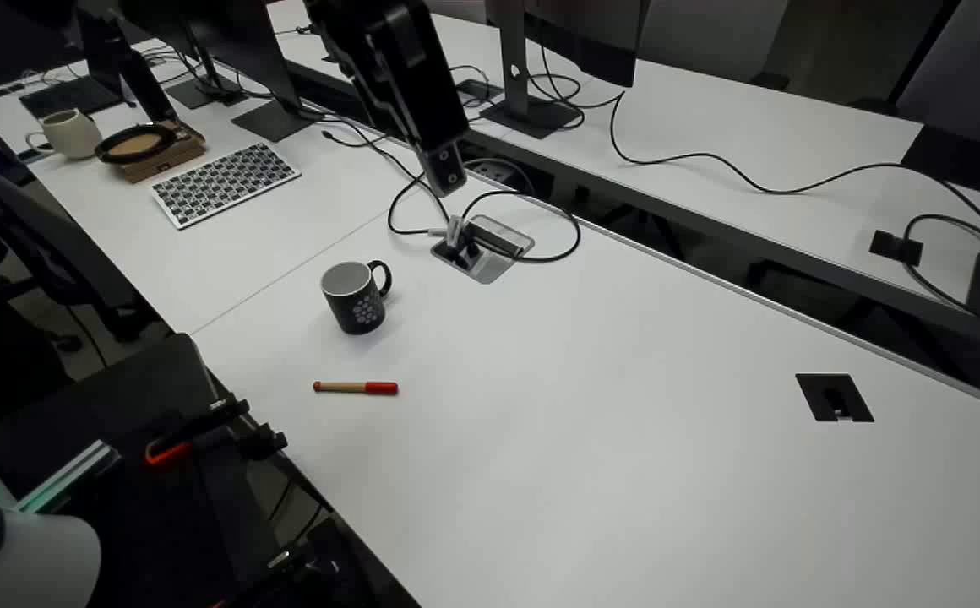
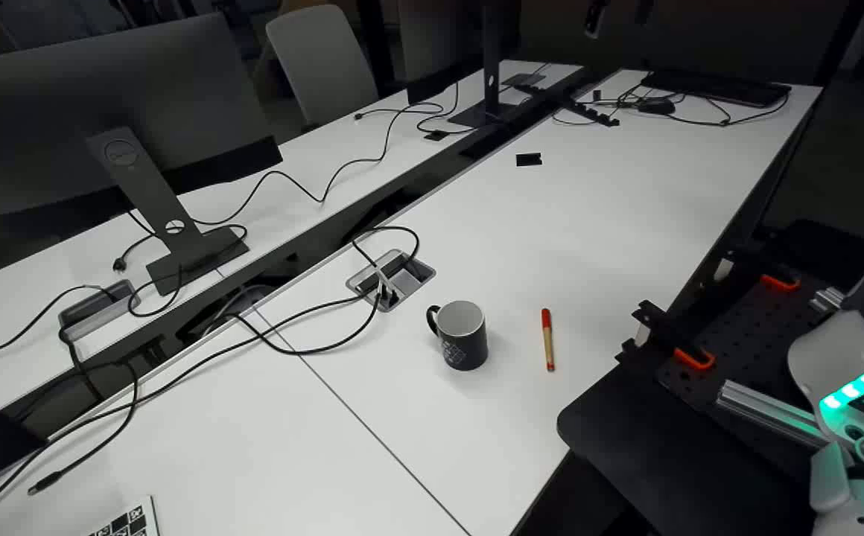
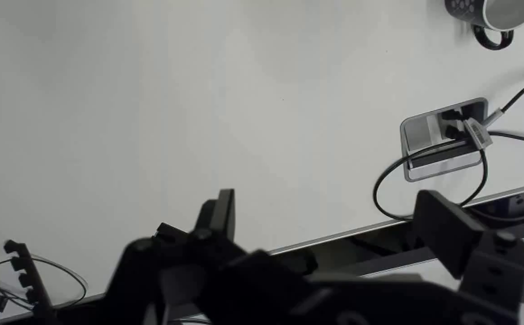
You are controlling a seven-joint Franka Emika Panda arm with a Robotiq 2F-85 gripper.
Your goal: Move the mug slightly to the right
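Observation:
The mug is small and dark, with a light inside, a pale pattern and a loop handle. It stands upright on the white table in both exterior views, as the mug (image 1: 358,304) and the same mug (image 2: 464,344). In the wrist view the mug (image 3: 510,12) is cut off at the top right corner. My gripper (image 3: 327,203) is open, with its two fingers wide apart and nothing between them. In an exterior view the gripper (image 1: 444,173) hangs above the table, beyond the mug's handle side and apart from it. In an exterior view the gripper just shows at the top edge.
A red-and-tan marker (image 1: 355,388) lies near the mug. A socket box (image 2: 391,279) with plugged-in black cables is set into the table by the handle side. A keyboard (image 1: 226,184) and a cream mug (image 1: 70,133) are farther off. A gap runs along the table's edge.

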